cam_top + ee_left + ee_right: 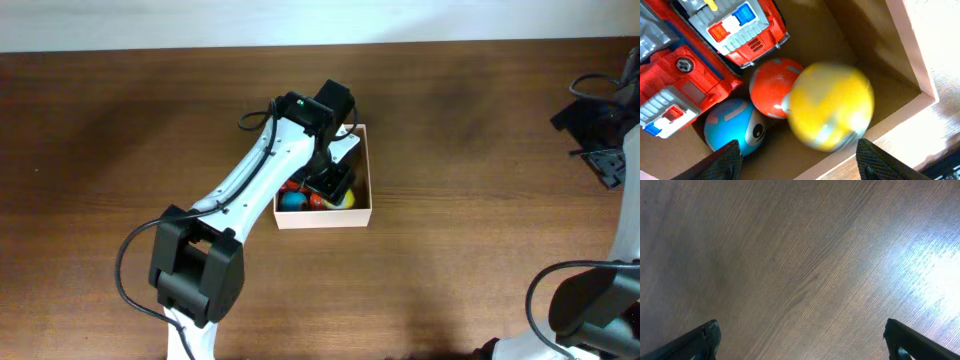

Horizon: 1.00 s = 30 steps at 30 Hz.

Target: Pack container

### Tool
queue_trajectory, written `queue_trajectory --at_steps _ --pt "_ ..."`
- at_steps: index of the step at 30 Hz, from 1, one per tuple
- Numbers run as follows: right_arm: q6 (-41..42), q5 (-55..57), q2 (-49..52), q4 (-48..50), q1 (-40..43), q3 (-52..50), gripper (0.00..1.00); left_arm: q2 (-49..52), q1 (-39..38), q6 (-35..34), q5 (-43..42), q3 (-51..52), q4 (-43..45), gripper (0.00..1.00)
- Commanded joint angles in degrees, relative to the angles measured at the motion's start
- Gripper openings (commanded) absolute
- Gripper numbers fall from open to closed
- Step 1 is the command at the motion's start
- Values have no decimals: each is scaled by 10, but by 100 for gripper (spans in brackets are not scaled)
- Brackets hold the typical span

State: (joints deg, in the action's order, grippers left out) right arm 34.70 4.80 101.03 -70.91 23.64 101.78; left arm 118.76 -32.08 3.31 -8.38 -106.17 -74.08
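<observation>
The container (369, 172), a small square open-topped box with thin cream-white walls and a tan cardboard-like inside (875, 55), is set near the middle of the brown wood-grained surface (480, 260). Inside it, two red plastic toy trucks (740, 27) with grey moulded panels and blue and orange light blocks are laid side by side; a screw head is seen on one. Beside them a glossy orange-red ball (770, 92), a blue ball (732, 130) marked with an eye-like dot, and a blurred yellow ball (830, 107) are crowded together. No readable writing is seen. The left end effector (800, 167) is held over the container with its fingers apart. The right end effector (805, 350), well to the right, is spread wide above bare surface.
</observation>
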Motion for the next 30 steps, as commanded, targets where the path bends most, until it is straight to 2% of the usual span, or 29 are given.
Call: queue_trajectory --at_steps 1,13,18,23,24,25,30 --pt "5 -1 0 0 0 -3 99 6 2 2 -2 5 4 75" --pt "5 -1 0 0 0 -3 99 6 3 2 -2 2 16 74" --pt "5 -1 0 -1 0 -3 99 3 9 2 6 -43 -8 76" --pt "5 -1 0 0 0 -3 99 -7 33 -32 83 -121 -23 87" --pt "5 -1 0 0 0 -3 99 -9 40 -38 90 -134 -23 97" --pt "5 -1 0 0 0 -3 99 -12 51 -38 91 -152 -22 99" --pt "5 -1 0 0 0 -3 99 -14 109 -74 100 -217 -21 99"
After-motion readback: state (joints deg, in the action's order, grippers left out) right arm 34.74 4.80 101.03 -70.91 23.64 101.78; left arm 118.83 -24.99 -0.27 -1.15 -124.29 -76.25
